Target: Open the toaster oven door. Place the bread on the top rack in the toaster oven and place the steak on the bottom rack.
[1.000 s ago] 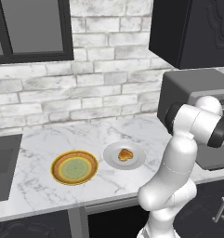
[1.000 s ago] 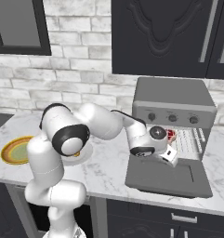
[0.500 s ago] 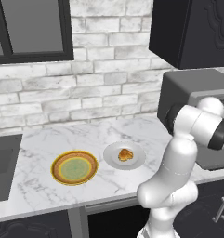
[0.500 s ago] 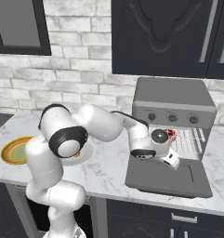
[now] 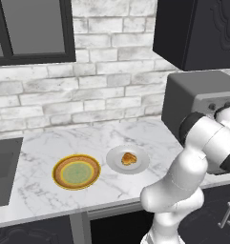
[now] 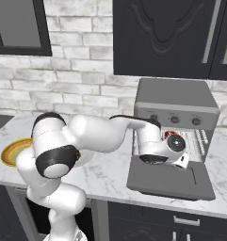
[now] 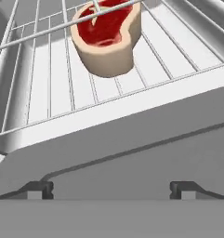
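The toaster oven (image 6: 176, 101) stands at the counter's right end, and its door (image 6: 169, 176) lies folded down flat. Inside, the red steak (image 7: 106, 37) rests on the bottom rack (image 7: 62, 93). A wire of the top rack (image 7: 39, 35) crosses just in front of it. My gripper (image 7: 111, 190) hangs open over the lowered door (image 7: 132, 139), a short way back from the steak, with nothing between its fingertips (image 7: 36, 188). From the right base view the gripper (image 6: 181, 160) sits at the oven's mouth, the steak (image 6: 170, 134) behind it. The bread (image 5: 129, 158) lies on a white plate (image 5: 114, 159).
A yellow-rimmed green plate (image 5: 76, 171) lies left of the white one. A sink (image 5: 2, 167) is set into the counter's far left. Black wall cabinets (image 6: 171, 37) hang above the oven. A brick wall closes off the back.
The open gripper has drawn back out of the oven and a little lower over the door. The steak stays on the rack.
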Motion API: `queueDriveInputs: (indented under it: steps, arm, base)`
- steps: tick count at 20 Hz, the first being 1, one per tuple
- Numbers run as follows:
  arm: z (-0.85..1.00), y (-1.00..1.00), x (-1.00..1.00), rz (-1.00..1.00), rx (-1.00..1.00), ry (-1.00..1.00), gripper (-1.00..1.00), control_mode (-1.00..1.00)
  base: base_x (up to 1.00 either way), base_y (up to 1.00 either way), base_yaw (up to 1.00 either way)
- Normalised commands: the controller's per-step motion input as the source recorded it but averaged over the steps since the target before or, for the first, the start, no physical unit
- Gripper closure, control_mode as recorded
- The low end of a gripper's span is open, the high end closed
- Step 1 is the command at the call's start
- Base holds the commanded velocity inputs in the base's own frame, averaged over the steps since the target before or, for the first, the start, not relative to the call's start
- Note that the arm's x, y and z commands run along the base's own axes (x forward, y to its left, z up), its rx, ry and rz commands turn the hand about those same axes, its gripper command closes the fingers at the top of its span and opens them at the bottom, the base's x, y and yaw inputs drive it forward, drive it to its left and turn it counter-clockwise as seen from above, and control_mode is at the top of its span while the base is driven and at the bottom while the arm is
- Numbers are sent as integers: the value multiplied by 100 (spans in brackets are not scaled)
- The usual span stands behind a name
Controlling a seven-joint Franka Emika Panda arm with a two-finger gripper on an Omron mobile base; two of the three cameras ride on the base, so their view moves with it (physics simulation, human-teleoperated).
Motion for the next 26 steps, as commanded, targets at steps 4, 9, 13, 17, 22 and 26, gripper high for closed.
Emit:
queueDriveInputs:
  steps: [4, 9, 13, 17, 22, 26]
  arm:
    - [49, 0, -29, 25, 0, -36, -100, -100]
    - [31, 0, -17, 16, 0, -30, -100, -100]
    - [27, 0, 0, 5, 1, -22, -100, -100]
    - [38, -1, 4, 0, 9, 0, -100, -100]
    - [15, 0, -1, -1, 4, -8, -100, -100]
    - [10, 0, 4, -12, 11, 0, -100, -100]
  base:
    - [0, 0, 0]
    - [0, 0, 0]
    - [0, 0, 0]
    - [0, 0, 0]
    - [0, 0, 0]
    - [0, 0, 0]
